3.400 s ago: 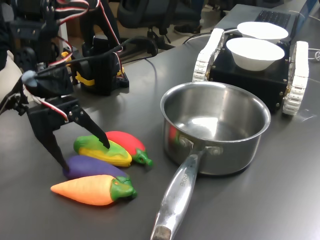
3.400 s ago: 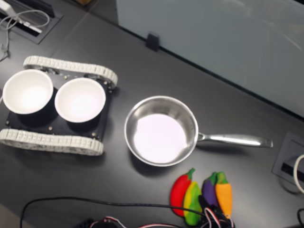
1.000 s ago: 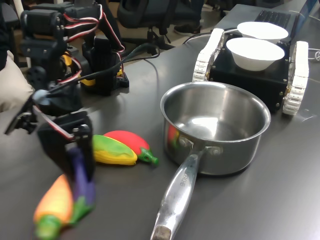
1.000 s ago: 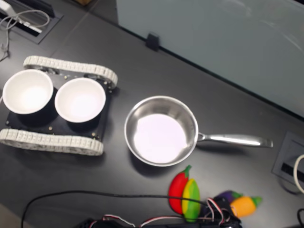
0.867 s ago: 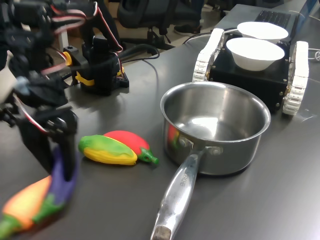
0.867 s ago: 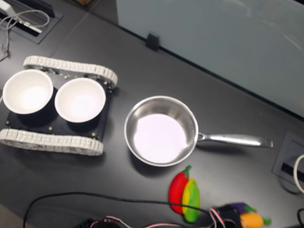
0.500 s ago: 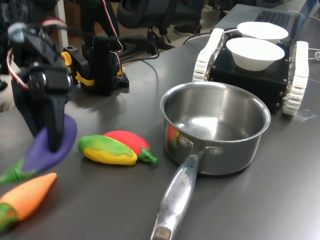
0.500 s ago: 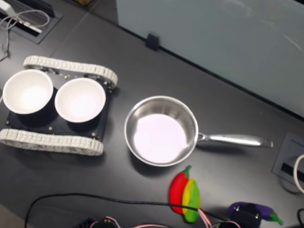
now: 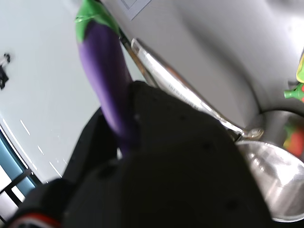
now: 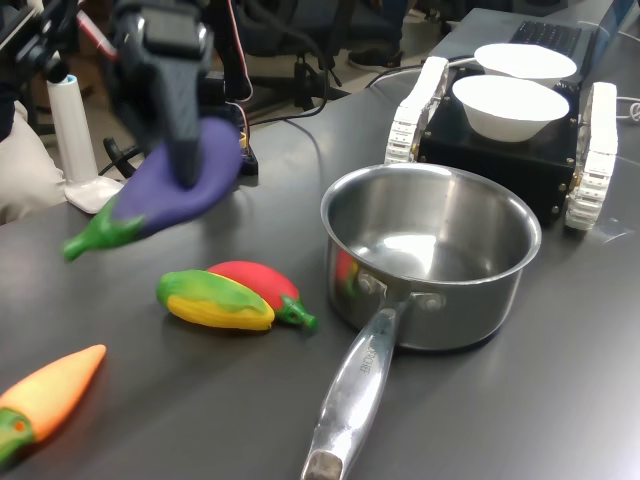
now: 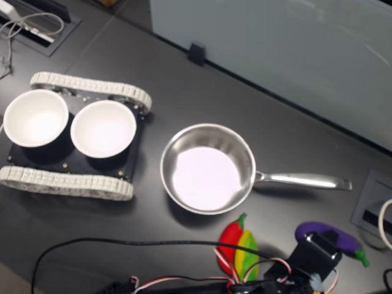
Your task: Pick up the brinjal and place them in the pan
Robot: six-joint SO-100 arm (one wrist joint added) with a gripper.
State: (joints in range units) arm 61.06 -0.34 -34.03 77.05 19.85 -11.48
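The purple brinjal [image 10: 165,195] with its green stem cap hangs in the air, tilted, above the table at the first exterior view's left. My gripper [image 10: 187,165] is shut on its fat end from above. In the second exterior view the brinjal [image 11: 335,238] sticks out of the gripper [image 11: 316,247] near the bottom right, beyond the pan's handle [image 11: 303,180]. The steel pan [image 10: 440,300] stands empty in the middle, to the first exterior view's right of the gripper. In the wrist view the brinjal [image 9: 102,61] runs out of the black jaws, with the pan [image 9: 273,178] at the edge.
A yellow-green toy vegetable [image 10: 212,301] and a red pepper [image 10: 256,282] lie between gripper and pan. An orange carrot [image 10: 48,394] lies at the near left edge. Two white bowls [image 10: 510,106] sit on a tracked vehicle [image 10: 500,160] behind the pan. A white cylinder [image 10: 72,125] stands far left.
The gripper closed on the brinjal and lifted it off the table, moving up and toward the first exterior view's right. The carrot was pushed to the near left and stays there.
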